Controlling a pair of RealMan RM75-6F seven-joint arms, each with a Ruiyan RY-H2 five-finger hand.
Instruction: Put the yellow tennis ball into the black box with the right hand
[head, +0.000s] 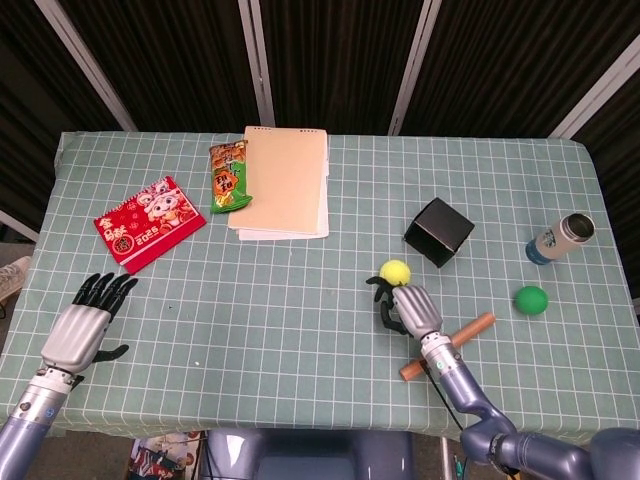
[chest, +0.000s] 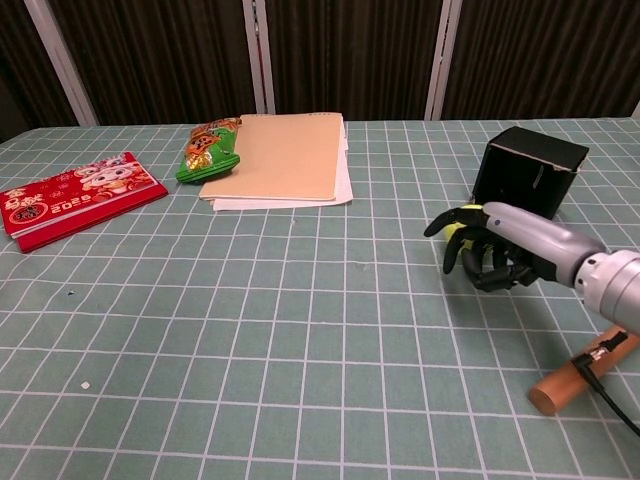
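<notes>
The yellow tennis ball (head: 395, 270) lies on the checked cloth, a short way in front of and to the left of the black box (head: 438, 231). My right hand (head: 410, 308) is just behind the ball on the near side, its fingers (head: 384, 296) spread and curved downward, their tips close to the ball. In the chest view this right hand (chest: 492, 250) covers most of the tennis ball (chest: 461, 226), and the black box (chest: 527, 170) stands right behind. No grip on the ball shows. My left hand (head: 82, 323) is held above the table with its fingers apart at the near left edge.
A wooden stick (head: 448, 347) lies beside my right forearm. A green ball (head: 531, 299) and an upright bottle (head: 561, 238) are at the right. A tan folder (head: 283, 182), a snack bag (head: 229, 176) and a red packet (head: 149, 222) lie at the back left.
</notes>
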